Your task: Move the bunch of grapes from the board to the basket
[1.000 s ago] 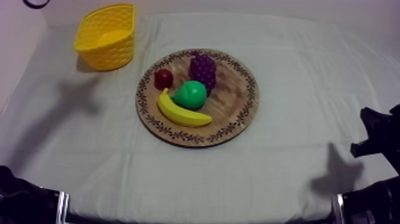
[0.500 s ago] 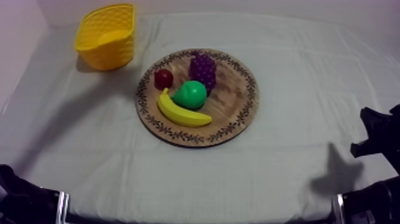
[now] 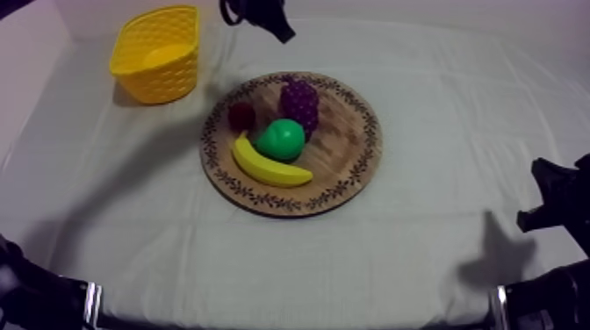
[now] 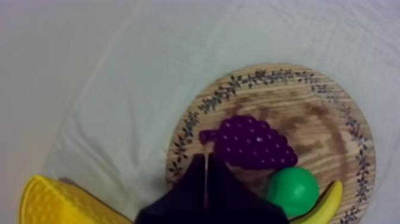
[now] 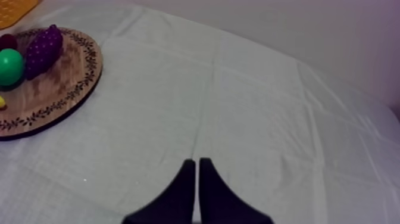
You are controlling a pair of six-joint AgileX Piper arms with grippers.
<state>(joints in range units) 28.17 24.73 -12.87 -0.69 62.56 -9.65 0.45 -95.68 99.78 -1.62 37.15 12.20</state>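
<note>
A purple bunch of grapes (image 3: 299, 104) lies on the far half of the round wooden board (image 3: 347, 167), beside a green pear (image 3: 281, 139), a banana (image 3: 268, 165) and a small red fruit (image 3: 241, 115). The yellow basket (image 3: 158, 53) stands at the far left. My left gripper (image 3: 286, 36) hangs above the table just beyond the board's far rim. In the left wrist view its fingers lie together as a wedge (image 4: 205, 158), shut on nothing, just short of the grapes (image 4: 253, 142). My right gripper (image 5: 197, 161) is shut over bare cloth at the near right (image 3: 540, 189).
The left arm's shadow falls across the cloth left of the board and over the small red fruit. Bare cloth stretches between basket and board and all along the right side. The wall runs close behind the basket.
My left arm has swung in from the far left and now hangs beyond the board's far rim. Its shadow has reached the small red fruit. The right arm has not moved.
</note>
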